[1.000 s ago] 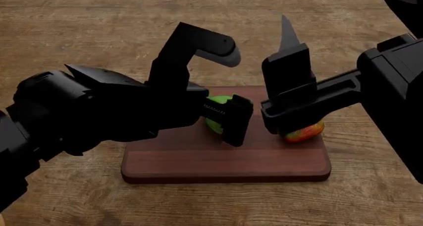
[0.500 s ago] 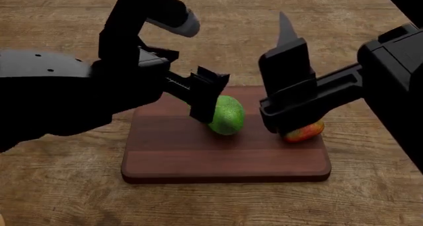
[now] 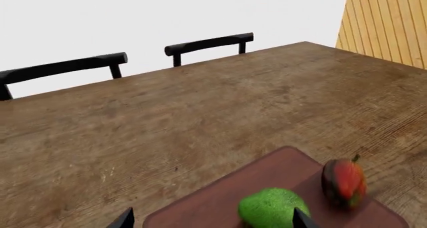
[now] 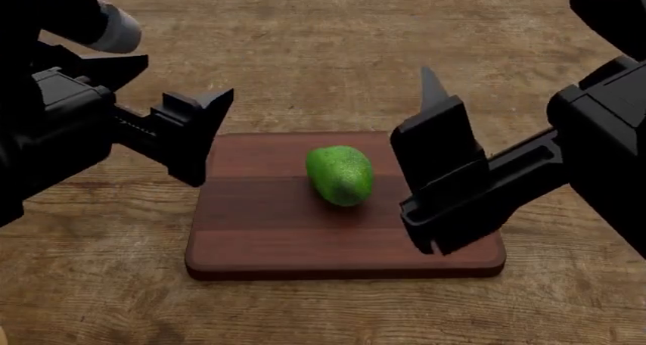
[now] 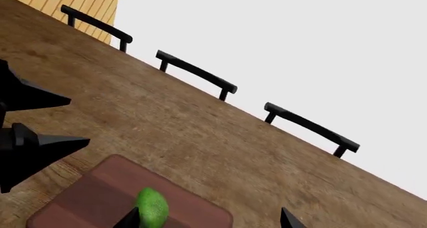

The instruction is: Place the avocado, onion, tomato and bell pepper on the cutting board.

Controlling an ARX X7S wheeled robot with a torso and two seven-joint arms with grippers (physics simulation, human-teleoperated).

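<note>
The avocado [image 4: 340, 175] lay on the cutting board [image 4: 253, 239], between my two sets of jaws and touched by neither. The bell pepper [image 3: 343, 182] sat on the board to the right of it, hidden from my head behind my right gripper [image 4: 436, 171]. My left gripper [image 4: 197, 137] hung beside the board's edge, jaws spread and empty; the right hovered over the board, jaws also parted, holding nothing. I judged two of four placed — onion and tomato nowhere in view. Next I needed to find them on the bench [image 4: 333, 42].
</note>
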